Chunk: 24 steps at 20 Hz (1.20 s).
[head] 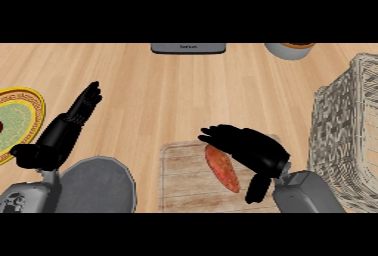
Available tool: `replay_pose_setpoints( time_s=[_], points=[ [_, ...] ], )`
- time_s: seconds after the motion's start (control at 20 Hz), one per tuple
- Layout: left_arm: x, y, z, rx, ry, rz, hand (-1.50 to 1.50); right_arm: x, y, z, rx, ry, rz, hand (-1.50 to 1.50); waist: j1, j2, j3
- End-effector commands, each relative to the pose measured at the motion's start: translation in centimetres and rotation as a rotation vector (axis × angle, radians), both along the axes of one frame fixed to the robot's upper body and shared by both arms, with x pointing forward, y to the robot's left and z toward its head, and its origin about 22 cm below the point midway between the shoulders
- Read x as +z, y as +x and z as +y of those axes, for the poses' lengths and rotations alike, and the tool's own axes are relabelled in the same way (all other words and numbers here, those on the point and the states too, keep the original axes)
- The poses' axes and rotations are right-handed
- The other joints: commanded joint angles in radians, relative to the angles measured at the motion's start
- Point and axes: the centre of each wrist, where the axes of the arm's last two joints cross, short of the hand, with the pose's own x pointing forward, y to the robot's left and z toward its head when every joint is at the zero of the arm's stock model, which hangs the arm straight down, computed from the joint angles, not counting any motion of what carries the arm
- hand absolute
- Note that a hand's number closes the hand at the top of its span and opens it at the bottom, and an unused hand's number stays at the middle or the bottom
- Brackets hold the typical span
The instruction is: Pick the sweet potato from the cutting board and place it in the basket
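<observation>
**Right hand open over the sweet potato at the cutting board**

The robot's right hand (251, 150) sat low and right of the frame's centre, palm down. Its black fingers (215, 135) were stretched out over the upper end of the long, orange-red sweet potato (223, 171). Its thumb (256, 190) pointed down the frame, just beside the potato's lower end. The sweet potato lay lengthwise on the pale, rectangular wooden cutting board (181, 182), near the board's middle. Its left flank was in plain sight and its right flank was mostly in sight too. The grey forearm behind the hand came in from the lower right.

The tall, pale woven wicker basket (347, 125) stood at the right of the frame, just beside the board's right edge and near the hand.

A round grey disc-shaped plate (100, 185) lay at the lower left, just beside the board's left edge. The left hand (70, 122) rested above it at the left of the frame, open, with its fingers straight and pointing up the frame. A round plate with a yellow patterned rim and a green centre (16, 122) was cut off by the left edge.

The light wooden plank tabletop (184, 90) lay bare through the middle. A flat grey box-shaped appliance (188, 48) sat at its top centre, and a grey round pot (290, 51) at its upper right.
</observation>
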Motion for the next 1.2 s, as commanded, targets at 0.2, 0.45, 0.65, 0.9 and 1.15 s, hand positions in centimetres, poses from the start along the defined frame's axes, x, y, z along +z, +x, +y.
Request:
replay_pose_setpoints(
  time_s=[0.2,0.45,0.65,0.9,1.15],
  points=[
    [0.7,-0.8,-1.8,0.0,-0.009,-0.001,0.0,-1.7,-1.0,2.4,-0.007,-0.049,-0.008,-1.5,0.0,-0.001,0.0],
    [1.3,-0.2,-0.2,0.008,-0.002,-0.023,0.0,-3.1,1.0,1.1,-0.037,-0.106,0.011,-1.5,0.001,0.0,0.0],
    [1.2,0.8,-0.4,-0.003,-0.006,-0.005,0.0,-3.2,0.4,2.3,-0.032,-0.098,0.013,-1.5,-0.001,0.0,0.0],
    [1.0,0.5,0.5,0.016,0.0,-0.001,0.0,-4.4,1.6,3.6,0.004,-0.135,0.073,-1.5,0.0,0.001,0.0],
    [1.1,0.7,0.3,0.012,-0.022,0.004,0.0,-6.0,0.3,3.0,0.09,-0.222,0.075,1.5,-0.001,0.0,0.0]
  ],
)
